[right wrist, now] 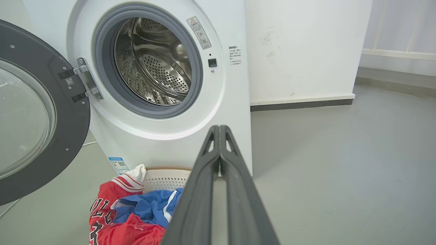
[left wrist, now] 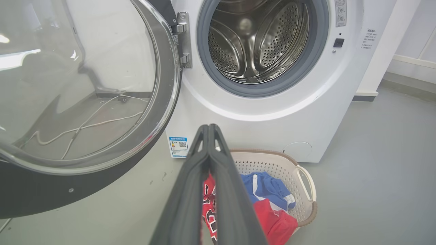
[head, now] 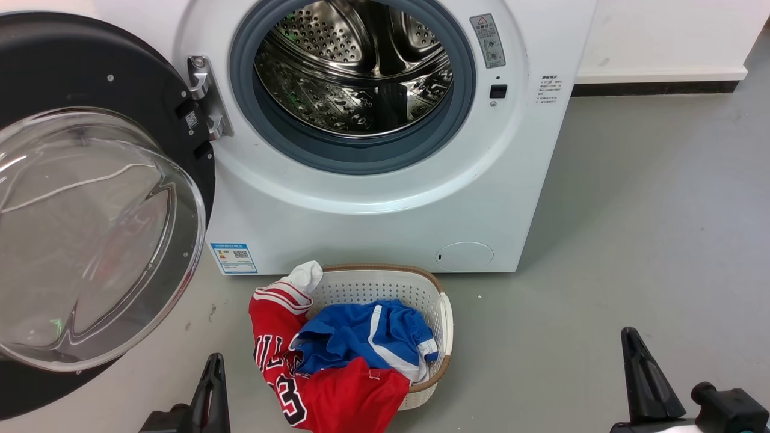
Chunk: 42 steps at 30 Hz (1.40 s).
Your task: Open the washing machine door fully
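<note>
Before me, the large, round, glossy black washing machine door (head: 96,228), with its bulging clear glass centre, stands swung wide to my left on its metal hinge (head: 207,96). The white boxy front-loading washing machine (head: 373,222) stands upright, its perforated steel drum (head: 352,66) exposed.

white laundry basket (head: 442,313), red jersey (head: 337,397), blue shorts (head: 361,337)

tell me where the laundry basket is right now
In the head view the white laundry basket sits on the floor at lower centre, just before the washing machine, right of its open door.
</note>
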Available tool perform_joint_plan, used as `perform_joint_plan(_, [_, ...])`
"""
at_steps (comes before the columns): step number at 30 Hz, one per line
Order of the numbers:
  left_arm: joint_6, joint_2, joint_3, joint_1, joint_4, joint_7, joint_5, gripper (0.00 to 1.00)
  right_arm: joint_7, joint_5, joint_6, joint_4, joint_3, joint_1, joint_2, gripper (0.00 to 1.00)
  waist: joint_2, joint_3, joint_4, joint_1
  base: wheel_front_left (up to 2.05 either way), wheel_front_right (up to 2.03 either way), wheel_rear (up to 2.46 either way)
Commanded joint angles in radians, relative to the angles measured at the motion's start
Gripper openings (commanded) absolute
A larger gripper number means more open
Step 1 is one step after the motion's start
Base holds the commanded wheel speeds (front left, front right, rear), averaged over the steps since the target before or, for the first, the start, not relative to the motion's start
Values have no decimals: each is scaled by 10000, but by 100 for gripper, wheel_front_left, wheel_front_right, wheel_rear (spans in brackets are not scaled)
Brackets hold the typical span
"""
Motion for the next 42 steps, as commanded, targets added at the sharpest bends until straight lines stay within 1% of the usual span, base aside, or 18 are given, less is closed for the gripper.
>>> perform_joint_plan(1, [-44,1,26,-80,-38,83,-406,0,52,411,0,-65,9,-61,-18,0,0,3,3,0,0,0,0])
perform_joint_plan(11, [-265,22,161,-466,199,559,-2460,0,428,2485,0,218,23,-435,-142,0,0,17,19,0,0,0,0])
perform_joint_plan(21, [-462,36,286,-797,401,986,-4275,0,781,4294,-1,460,8,-757,-225,0,0,31,35,0,0,0,0])
perform_joint_plan(22, [-503,38,309,-864,438,1068,-4614,0,848,4629,-1,508,1,-812,-238,0,0,33,38,0,0,0,0])
perform_joint_plan(42, [-829,51,531,-1417,778,1789,-7614,0,1500,7563,-2,914,-98,-1343,-319,0,0,61,70,0,0,0,0])
